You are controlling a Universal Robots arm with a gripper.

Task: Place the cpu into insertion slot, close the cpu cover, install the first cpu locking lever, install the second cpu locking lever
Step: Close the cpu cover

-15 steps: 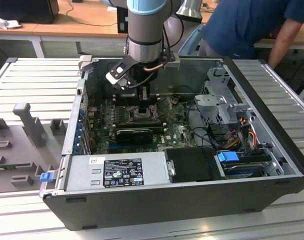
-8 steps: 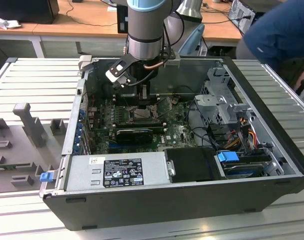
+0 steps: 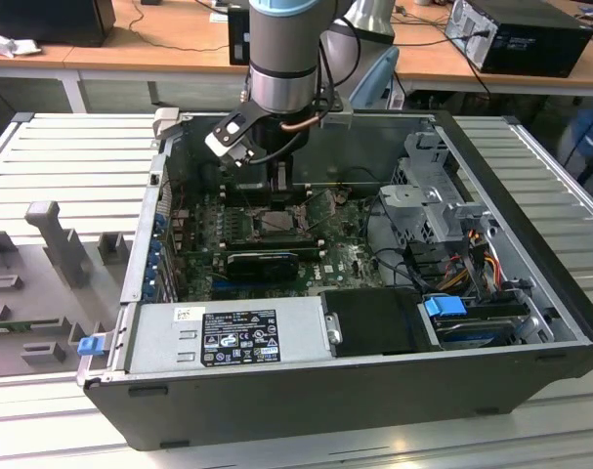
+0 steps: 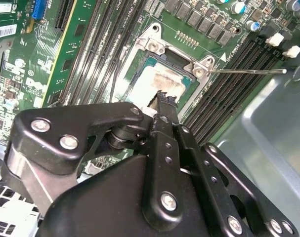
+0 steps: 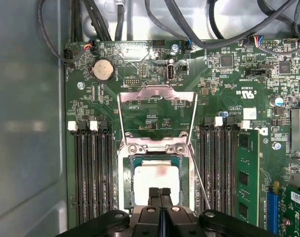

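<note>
The gripper (image 5: 159, 191), pinched together and empty, hangs directly over the seated cpu (image 5: 155, 177). The cpu cover (image 5: 157, 89) is swung open just beyond it.

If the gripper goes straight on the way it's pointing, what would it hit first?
Probably the cpu, lying right below the gripper with its fingers shut; how far below is unclear.

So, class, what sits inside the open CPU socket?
The cpu lies inside, grey top showing, with the cpu cover swung open. The shut tool covers one edge; whatever lies beneath the cpu is hidden.
</note>
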